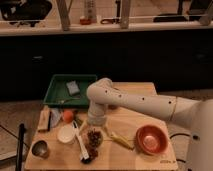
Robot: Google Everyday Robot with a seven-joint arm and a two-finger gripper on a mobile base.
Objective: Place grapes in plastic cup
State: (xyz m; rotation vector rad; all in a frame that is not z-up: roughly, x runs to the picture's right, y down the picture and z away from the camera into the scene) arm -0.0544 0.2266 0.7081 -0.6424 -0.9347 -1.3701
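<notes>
The dark purple-red grapes [94,138] sit on the wooden table [125,160], front and centre. My gripper [94,126] hangs from the white arm [130,102] straight above the bunch, well clear of it. I cannot tell whether a clear plastic cup stands around the grapes; no separate plastic cup shows elsewhere.
A black-headed brush [85,156] with a white handle lies just left of the grapes. Also on the table are a white bowl [66,134], a metal cup [39,148], an orange [68,115], a banana [120,140], an orange-red bowl [151,139], and a green tray [57,95] holding a sponge [73,88].
</notes>
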